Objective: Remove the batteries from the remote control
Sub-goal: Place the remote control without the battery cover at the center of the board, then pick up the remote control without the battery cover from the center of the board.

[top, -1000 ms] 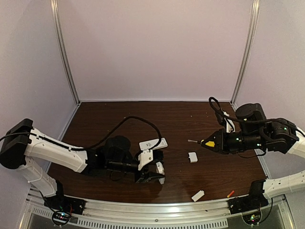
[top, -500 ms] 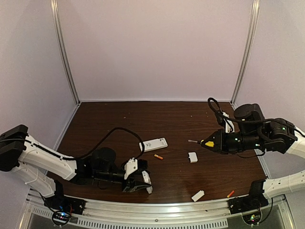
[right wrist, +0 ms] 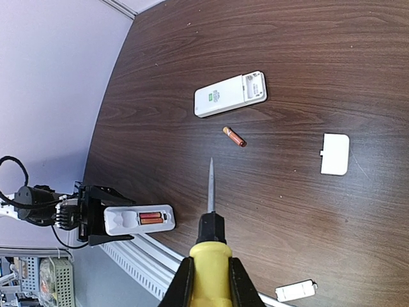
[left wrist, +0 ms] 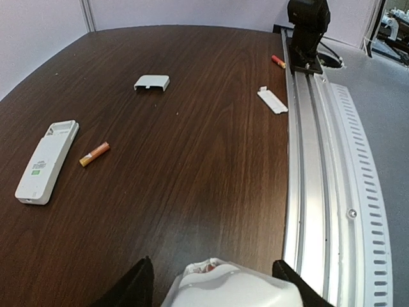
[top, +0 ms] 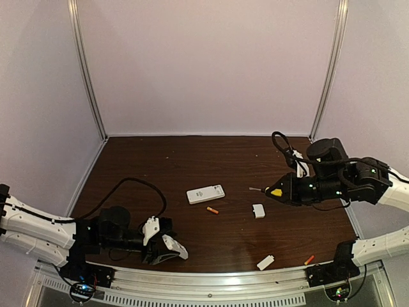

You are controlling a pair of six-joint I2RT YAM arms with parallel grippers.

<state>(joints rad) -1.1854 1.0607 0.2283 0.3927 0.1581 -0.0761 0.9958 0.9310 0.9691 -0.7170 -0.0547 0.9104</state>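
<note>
A white remote control lies between the jaws of my left gripper at the table's near-left edge. Its back is open and two orange-red batteries sit inside. In the left wrist view a slim gap shows beside the remote, so I cannot tell the grip. My right gripper is shut on a yellow-handled screwdriver, held above the table's right side and pointing left. One loose battery lies beside a second remote mid-table. Another battery lies by the right arm's base.
Two small white covers rest on the wood, one right of centre and one near the front edge. A metal rail runs along the near edge. Purple walls close the back and both sides.
My left arm has drawn back toward the near-left corner with the remote between its jaws, uncovering the loose battery beside the second remote. The right arm with the screwdriver shifted slightly left.
</note>
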